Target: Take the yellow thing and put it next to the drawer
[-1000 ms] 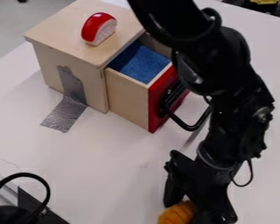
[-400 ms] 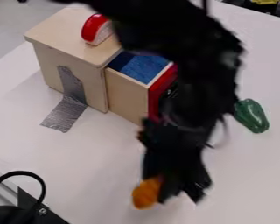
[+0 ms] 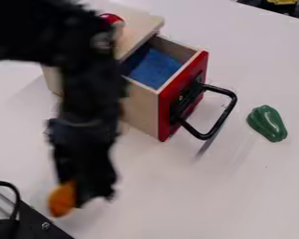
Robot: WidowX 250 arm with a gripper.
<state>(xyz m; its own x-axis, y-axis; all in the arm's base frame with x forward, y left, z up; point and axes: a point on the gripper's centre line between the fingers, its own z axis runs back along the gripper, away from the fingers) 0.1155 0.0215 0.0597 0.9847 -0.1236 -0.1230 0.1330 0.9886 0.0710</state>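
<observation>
The fingers are gripping the yellow thing, which is looking more orange and poking out at their lower left. It is hanging below and left of the drawer, well apart from it; its height over the tabletop is staying hard to judge. The pick is looking done, so the carry is probably the step in hand. The next move is calling for bringing the thing nearer the drawer's left side, lowering it to the tabletop, then letting go.

The arm is hanging left of the drawer and hiding part of the cabinet behind it. Black gear is lying farther down and left of the drawer, near the thing, so a low swing that way could be risking a bump. Open room is spreading below the drawer, and more is lying to its right, short of the green pepper. The handle is jutting right from the drawer's front and could be catching a low pass. The drawer is standing open, blue cloth inside, so the release is needing to stay outside its walls.
</observation>
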